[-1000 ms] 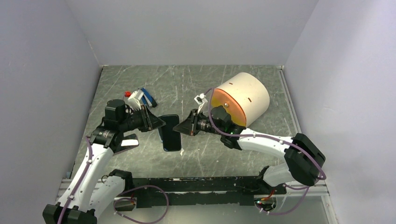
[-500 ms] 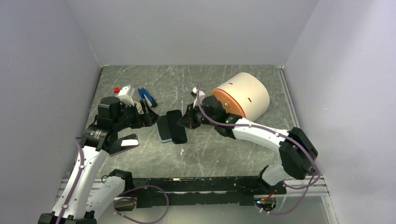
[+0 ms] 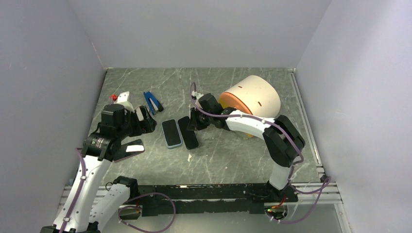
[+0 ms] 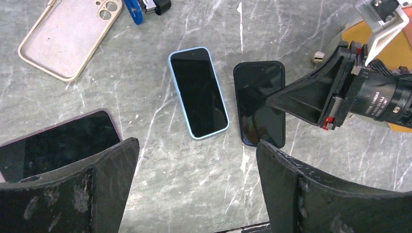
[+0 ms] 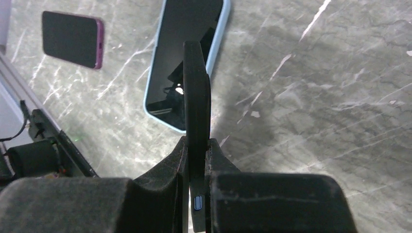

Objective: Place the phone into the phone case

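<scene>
An empty beige phone case point(image 4: 65, 39) lies inside up at the far left; my left arm hides it in the top view. A phone with a light blue rim point(image 3: 171, 133) point(image 4: 198, 92) point(image 5: 167, 63) lies screen up on the table. Right beside it is a dark glossy phone with a navy rim point(image 3: 188, 133) point(image 4: 257, 116) point(image 5: 196, 87). My right gripper point(image 3: 194, 121) point(image 4: 268, 99) point(image 5: 197, 141) is shut on its far edge, pinching its thickness. My left gripper point(image 3: 147, 120) point(image 4: 197, 145) stands open and holds nothing, left of both phones.
A third phone with a purple rim point(image 3: 128, 149) point(image 4: 53, 143) point(image 5: 72, 39) lies under my left wrist. A blue-handled tool point(image 3: 152, 101) point(image 4: 133, 7) lies further back. A cream drum with an orange face point(image 3: 252, 102) stands behind my right arm. Grey walls close in three sides.
My left gripper opened, let go and drew back to the left. The two phones, one held above the other before, now sit side by side. My right gripper moved down with the dark phone.
</scene>
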Motion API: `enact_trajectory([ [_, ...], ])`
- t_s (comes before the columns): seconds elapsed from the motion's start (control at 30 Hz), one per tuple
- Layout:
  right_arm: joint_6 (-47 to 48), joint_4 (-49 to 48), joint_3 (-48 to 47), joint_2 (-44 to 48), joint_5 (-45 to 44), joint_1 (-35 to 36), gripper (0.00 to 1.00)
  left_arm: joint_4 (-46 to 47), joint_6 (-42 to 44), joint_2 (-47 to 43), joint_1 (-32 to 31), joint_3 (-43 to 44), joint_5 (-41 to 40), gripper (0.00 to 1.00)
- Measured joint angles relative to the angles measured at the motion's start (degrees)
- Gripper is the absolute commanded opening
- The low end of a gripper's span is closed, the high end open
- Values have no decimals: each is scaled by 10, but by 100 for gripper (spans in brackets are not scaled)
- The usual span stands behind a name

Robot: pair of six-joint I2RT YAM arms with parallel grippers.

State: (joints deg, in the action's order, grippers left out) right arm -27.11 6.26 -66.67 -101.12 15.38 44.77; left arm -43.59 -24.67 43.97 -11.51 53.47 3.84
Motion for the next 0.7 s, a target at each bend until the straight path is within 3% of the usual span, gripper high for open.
enact_trajectory([
  [0.13,4,10,-19,-30,-10,-6,5,-5,0,-1,0,0,-10,94],
  [0.23,0,12,-25,-39,-15,-10,21,-6,0,-4,0,0,-12,94],
  [0.33,-1,15,-37,-50,-24,-11,31,-7,0,-6,0,0,-16,94],
  [0.7,6,44,-61,-75,-88,-16,37,-7,2,-7,0,0,-18,94],
])
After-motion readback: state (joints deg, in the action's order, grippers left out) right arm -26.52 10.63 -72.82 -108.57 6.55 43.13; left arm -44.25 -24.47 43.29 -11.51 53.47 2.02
